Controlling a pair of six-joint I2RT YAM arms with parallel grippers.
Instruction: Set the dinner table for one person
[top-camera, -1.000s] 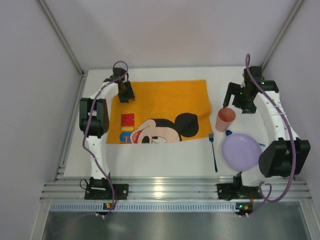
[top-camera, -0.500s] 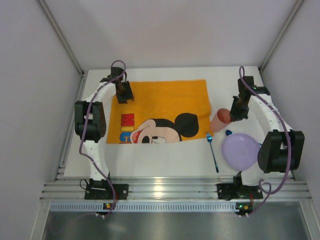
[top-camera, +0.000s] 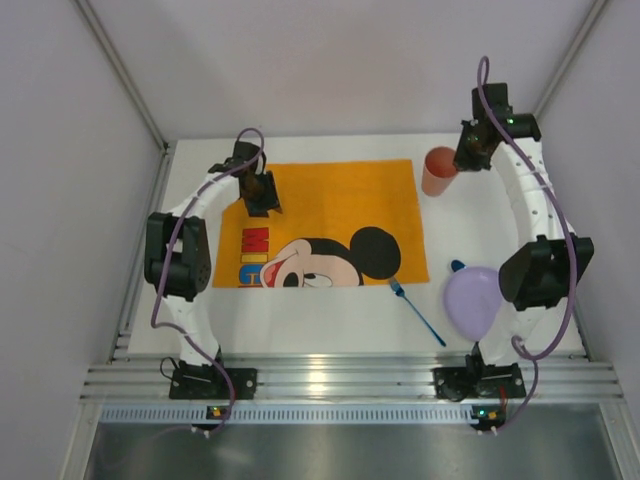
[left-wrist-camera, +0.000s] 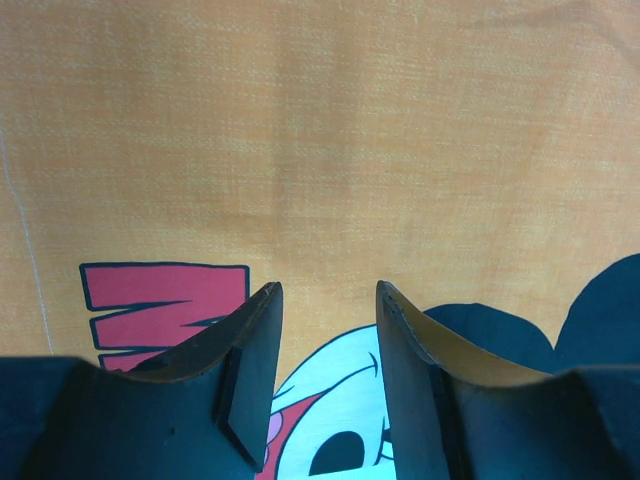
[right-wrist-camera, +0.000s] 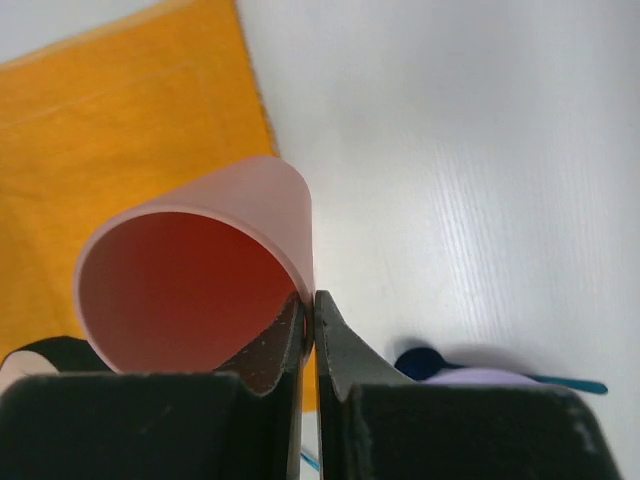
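Observation:
The white dinner table (top-camera: 330, 335) carries an orange mouse-print placemat (top-camera: 330, 200). A pink cup (top-camera: 437, 170) hangs tilted just off the mat's far right corner, and my right gripper (top-camera: 466, 158) is shut on it. In the right wrist view the fingertips of the right gripper (right-wrist-camera: 312, 300) pinch the wall of the cup (right-wrist-camera: 200, 290) at its rim, one finger inside. My left gripper (top-camera: 258, 190) hovers over the mat's far left part. Seen from the left wrist, the left gripper (left-wrist-camera: 330, 300) is open, with only the placemat (left-wrist-camera: 300, 150) between the fingers.
A purple plate (top-camera: 472, 300) lies at the near right, with a blue spoon (top-camera: 457, 266) poking out from its far edge. A blue fork (top-camera: 418, 310) lies slanted between mat and plate. A ridged metal rail (top-camera: 330, 380) runs along the near edge.
My right gripper shut on the cup's rim and carried it from beside the plate to the mat's far right corner. The fork swung to a slant. The left gripper drifted slightly right.

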